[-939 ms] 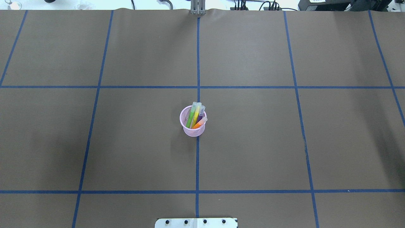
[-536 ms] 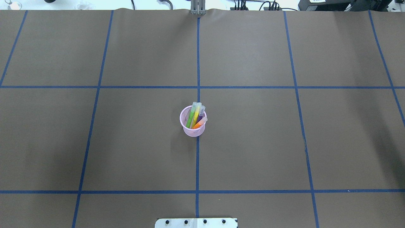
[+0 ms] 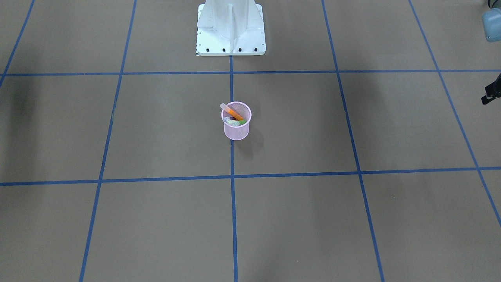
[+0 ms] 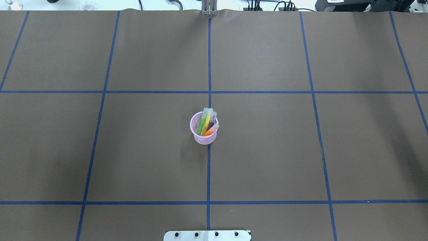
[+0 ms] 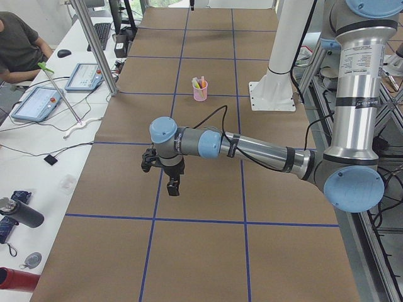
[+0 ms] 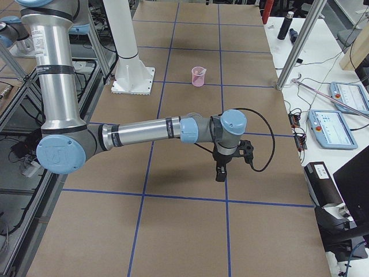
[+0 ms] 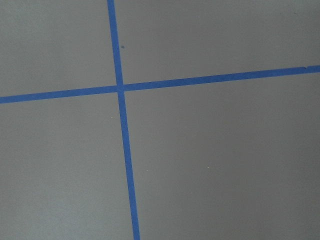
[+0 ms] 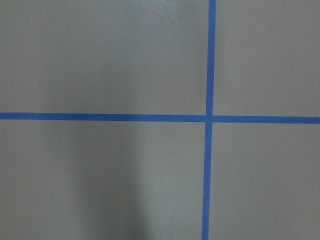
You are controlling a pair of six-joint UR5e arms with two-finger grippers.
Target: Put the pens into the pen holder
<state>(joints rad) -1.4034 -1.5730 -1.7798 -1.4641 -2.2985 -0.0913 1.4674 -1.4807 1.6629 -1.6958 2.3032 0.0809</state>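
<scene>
pen holder (image 4: 202, 138) mid table (image 4: 284, 150) — far frm edges

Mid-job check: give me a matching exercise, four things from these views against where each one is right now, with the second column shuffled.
Things
1. slim green pen
2. slim orange pen
3. round pink wire-mesh pen holder
4. left gripper

Places
A. upright on the blue centre tape line
B. over bare brown paper, far from the holder
C. in the holder, leftmost in the overhead view
D. in the holder on the robot's side, cap at the overhead view's right rim

Pairs: 1-C, 2-D, 3-A, 4-B
</scene>
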